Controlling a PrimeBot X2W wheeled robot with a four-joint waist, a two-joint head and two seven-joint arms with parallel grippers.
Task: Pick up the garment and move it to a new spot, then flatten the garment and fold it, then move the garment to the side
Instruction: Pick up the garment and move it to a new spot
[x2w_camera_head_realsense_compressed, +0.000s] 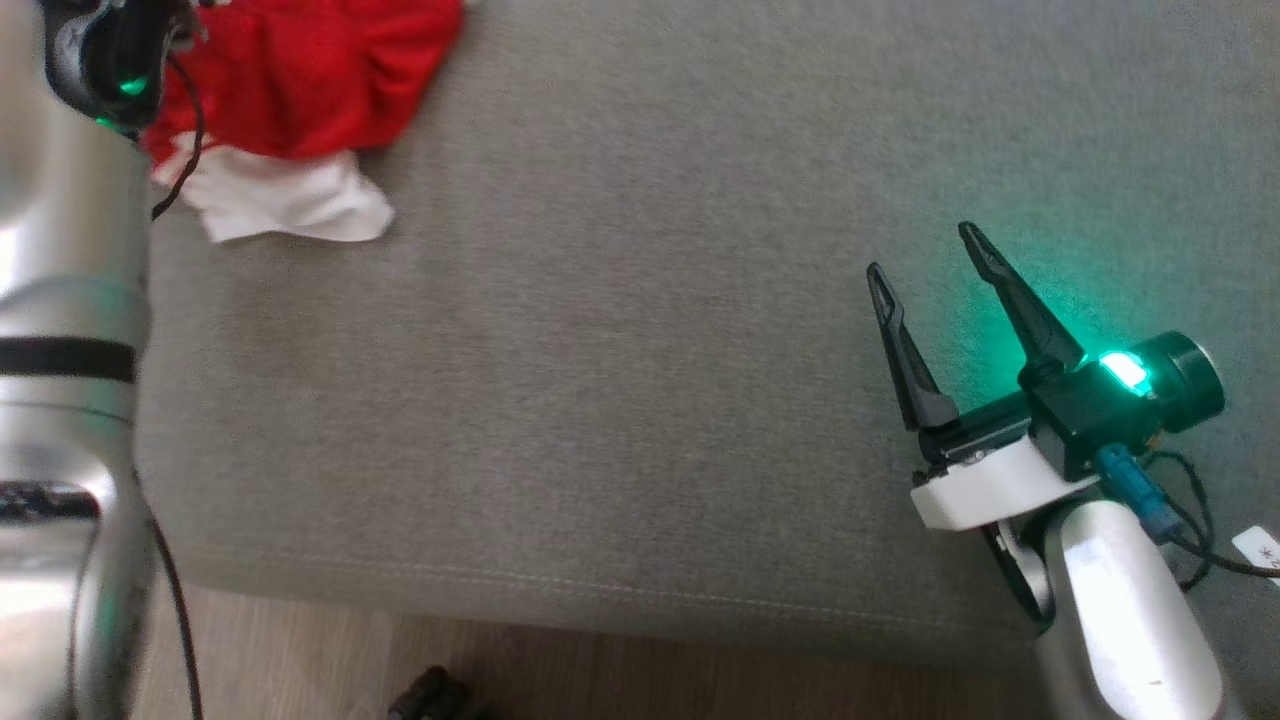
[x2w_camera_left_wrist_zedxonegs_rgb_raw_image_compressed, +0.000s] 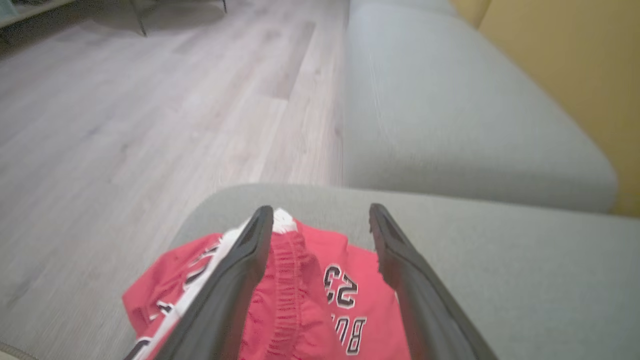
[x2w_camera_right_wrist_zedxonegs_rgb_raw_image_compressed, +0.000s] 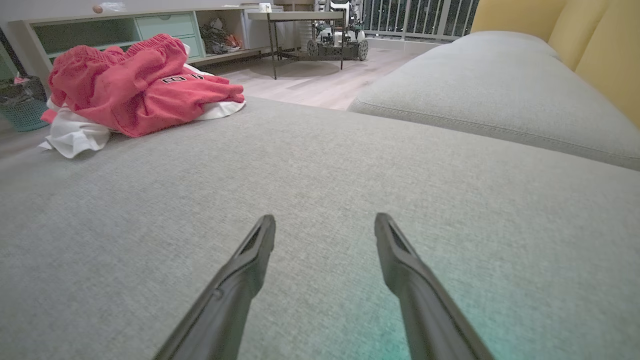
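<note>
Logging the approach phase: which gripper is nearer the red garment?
Left. The left gripper is directly over the red garment, jaws open above its crumpled fabric. The right gripper, also open, sits over bare sofa cushion, well off to the robot's right of it.

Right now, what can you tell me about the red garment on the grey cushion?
The garment is soft red sportswear with a gathered waistband, white trim and black-and-white lettering with 23. It lies crumpled in a heap near a corner of the grey cushion, white fabric showing under it. The open left gripper hangs over it; contact is unclear.
</note>
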